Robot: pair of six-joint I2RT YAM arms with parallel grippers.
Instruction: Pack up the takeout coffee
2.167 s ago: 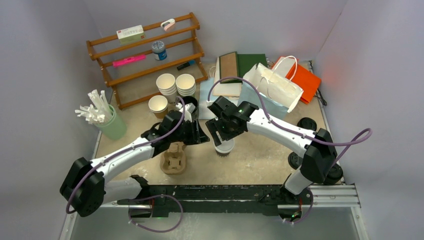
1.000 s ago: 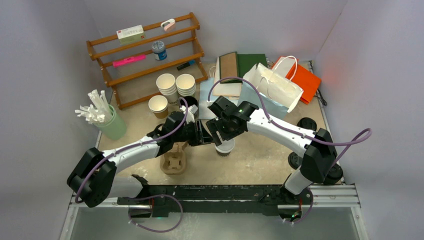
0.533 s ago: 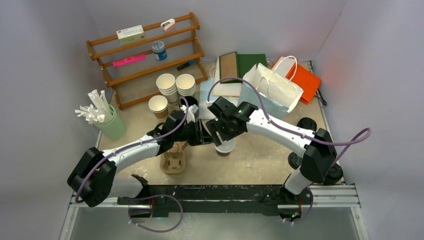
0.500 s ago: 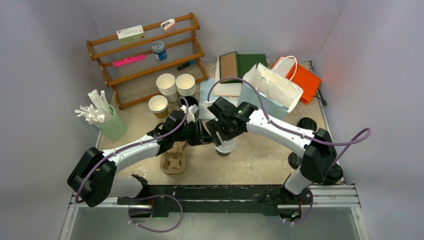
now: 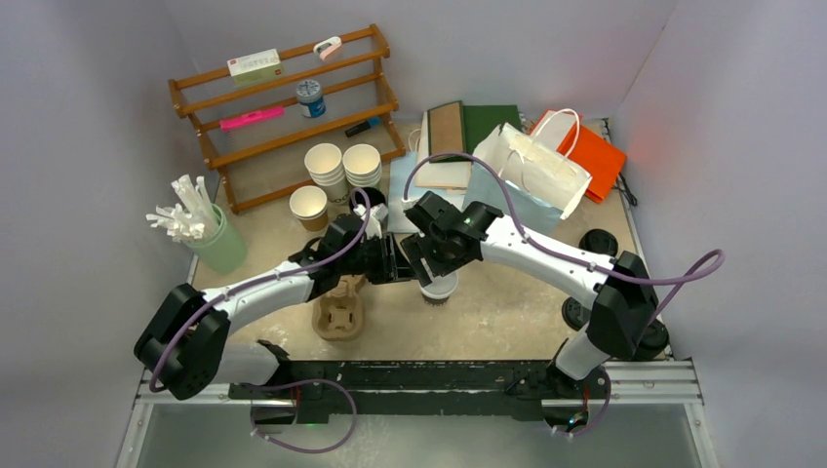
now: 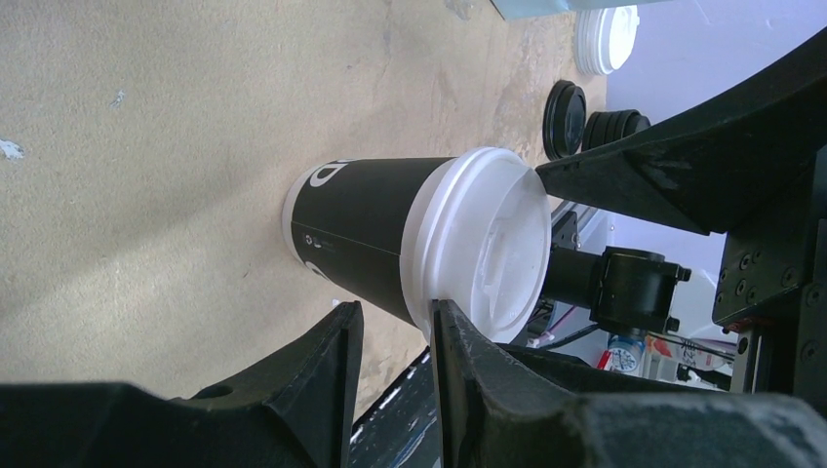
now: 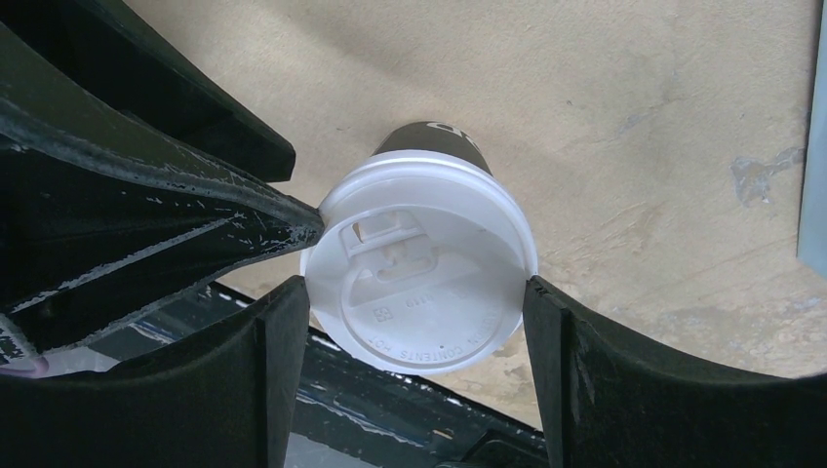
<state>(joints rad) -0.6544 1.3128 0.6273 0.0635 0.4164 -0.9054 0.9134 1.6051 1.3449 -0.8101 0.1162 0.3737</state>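
The takeout coffee (image 5: 438, 287) stands upright mid-table: a cup with a black wall (image 6: 361, 234) and a white plastic lid (image 7: 419, 263). My right gripper (image 7: 417, 292) hangs straight over it, one finger on each side of the lid, both touching its rim. In the top view the right gripper (image 5: 434, 265) hides most of the cup. My left gripper (image 6: 395, 307) comes in from the left at lid height, its jaws a narrow gap apart with nothing between them. One left fingertip (image 7: 293, 219) touches the lid's rim. The left gripper (image 5: 398, 261) sits beside the right one.
A cardboard cup carrier (image 5: 338, 312) lies under the left arm. Stacked white cups (image 5: 343, 164), a single cup (image 5: 308, 205), a green holder of white sticks (image 5: 216, 242) and a wooden rack (image 5: 283, 107) stand behind. A white paper bag (image 5: 531, 171), an orange bag (image 5: 595, 154) and black lids (image 5: 598, 241) sit right.
The left arm has reached further right, bringing its gripper up against the cup's lid, and has held there for the last second. The right gripper has stayed over the cup.
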